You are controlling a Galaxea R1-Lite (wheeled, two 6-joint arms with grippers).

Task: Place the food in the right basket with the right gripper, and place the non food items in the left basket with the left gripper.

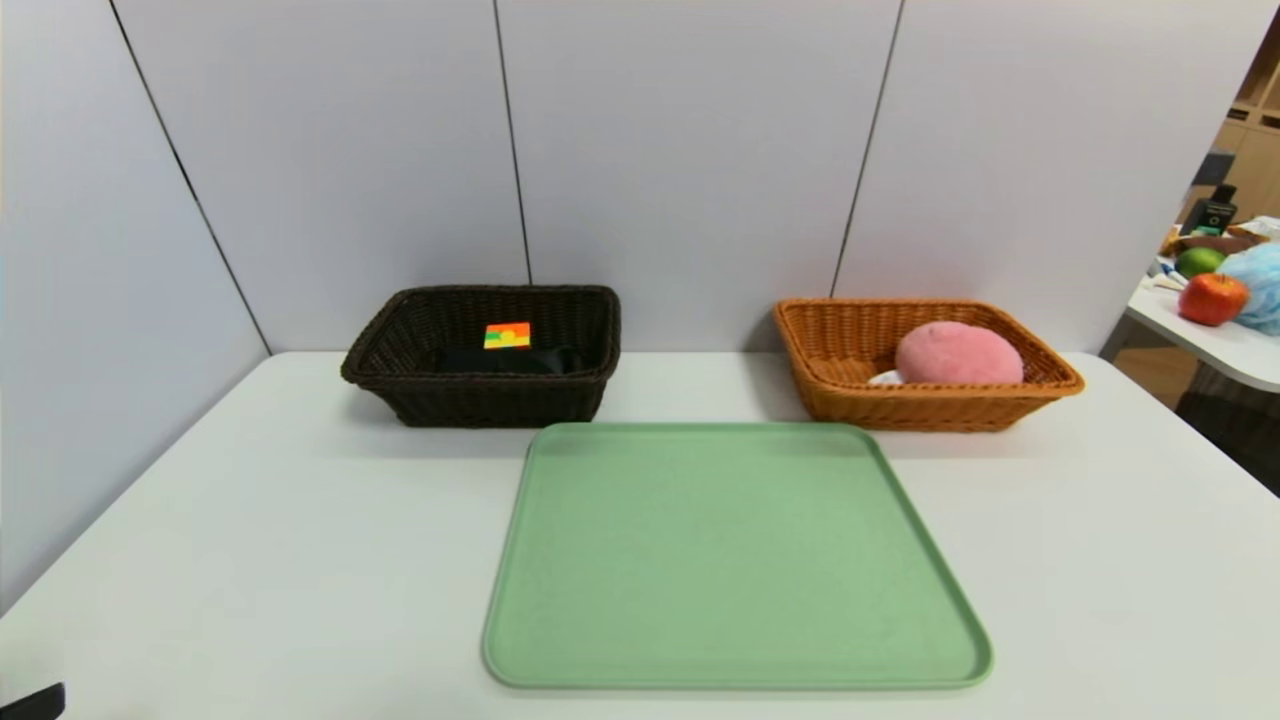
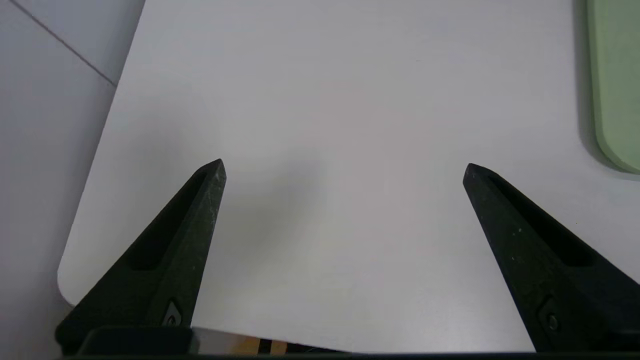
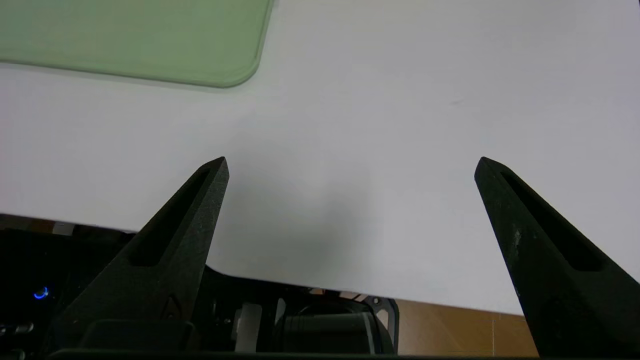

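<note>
The dark brown left basket (image 1: 385, 345) holds a colourful cube (image 1: 507, 335) and a dark item (image 1: 510, 360). In the orange right basket (image 1: 1045, 385) lie a pink round food item (image 1: 958, 354) and something small and white (image 1: 884, 378). The green tray (image 1: 730, 555) in front of the baskets is bare. My left gripper (image 2: 344, 167) hangs open over the table's near left corner, nothing between its fingers. Over the table's near right edge my right gripper (image 3: 351, 164) is open and holds nothing. In the head view only a dark bit of the left arm (image 1: 32, 702) shows.
White partition walls close off the back and left of the white table (image 1: 250, 560). A side table at the far right carries a red apple (image 1: 1211, 298), a green fruit (image 1: 1199, 261) and a blue bag (image 1: 1258, 285). The tray's corner shows in the left wrist view (image 2: 617, 90) and the right wrist view (image 3: 150, 40).
</note>
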